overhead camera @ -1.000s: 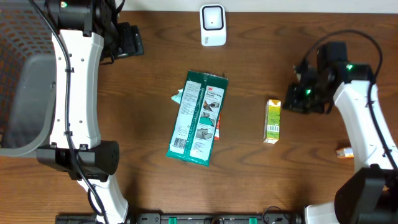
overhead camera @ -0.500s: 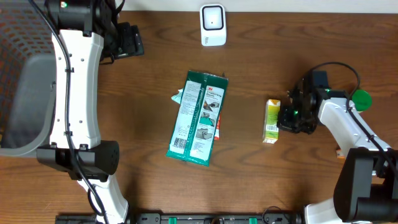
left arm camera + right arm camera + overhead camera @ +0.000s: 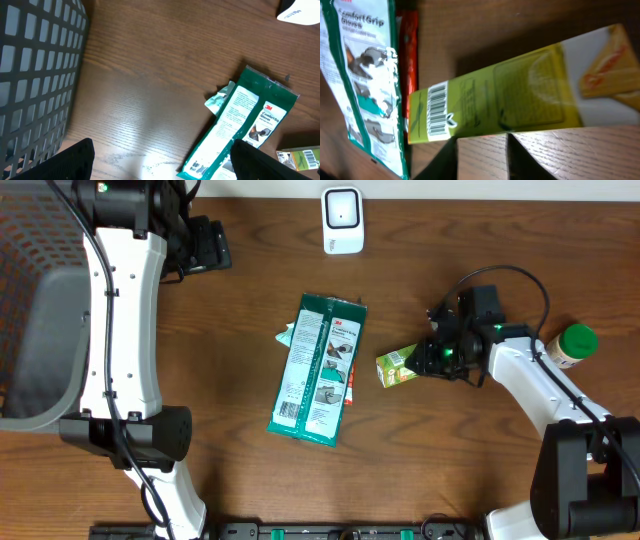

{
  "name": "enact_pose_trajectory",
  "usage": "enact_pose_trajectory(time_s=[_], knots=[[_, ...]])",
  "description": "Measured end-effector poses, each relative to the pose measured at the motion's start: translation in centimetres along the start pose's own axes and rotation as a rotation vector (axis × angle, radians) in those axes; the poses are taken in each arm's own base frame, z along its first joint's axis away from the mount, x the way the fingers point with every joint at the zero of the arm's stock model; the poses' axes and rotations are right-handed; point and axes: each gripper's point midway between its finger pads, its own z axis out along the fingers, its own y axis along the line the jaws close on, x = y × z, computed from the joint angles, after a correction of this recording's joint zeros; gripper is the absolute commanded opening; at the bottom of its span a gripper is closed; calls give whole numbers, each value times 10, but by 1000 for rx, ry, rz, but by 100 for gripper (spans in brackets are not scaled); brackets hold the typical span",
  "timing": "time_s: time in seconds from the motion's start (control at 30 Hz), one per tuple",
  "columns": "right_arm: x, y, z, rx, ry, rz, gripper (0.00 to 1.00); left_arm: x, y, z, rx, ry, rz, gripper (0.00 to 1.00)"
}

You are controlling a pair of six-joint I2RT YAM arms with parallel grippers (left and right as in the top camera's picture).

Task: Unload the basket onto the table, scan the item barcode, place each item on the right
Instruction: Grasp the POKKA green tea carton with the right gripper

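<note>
One small carton (image 3: pixel 397 367) is what matters here. It lies flat on the counter (image 3: pixel 240 300), right of middle, with its long axis running roughly side to side and a little tilted. One end points at the glove pack (image 3: pixel 320 370), the other at the right claw (image 3: pixel 432 358). The carton sits on the claw's inner side, toward the middle of the counter, just off the fingertips. The right wrist view shows a narrow gap between the fingers with bare wood in it, so the claw looks slightly parted and empty. I can't tell whether the tips touch the box. The barcode (image 3: pixel 437 110) is on the long face near the end furthest from the claw. The right arm is much the nearer. The left claw (image 3: pixel 165 160) hangs wide apart, far off by the basket (image 3: pixel 40 330).

The carton is smooth printed card, yellow-green, straight-sided, with a folded end. My guess is it would slide easily on this wood-grain top. The pack is crinkly green film. The scanner (image 3: pixel 342 220), white and rounded, stands at the back edge, well apart. A green-capped bottle (image 3: pixel 572 345) stands beyond the right arm.
</note>
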Motion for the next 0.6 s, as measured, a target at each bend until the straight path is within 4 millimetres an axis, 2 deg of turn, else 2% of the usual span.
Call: enact_pose_trajectory(time_s=[0.1, 0.3, 0.6], knots=[[-9, -3, -1, 3, -36, 17, 46, 0, 0, 0, 0, 0, 0, 87], [-37, -10, -8, 5, -145, 51, 45, 0, 0, 0, 0, 0, 0, 87], [-41, -7, -8, -2, -162, 88, 47, 0, 0, 0, 0, 0, 0, 87]])
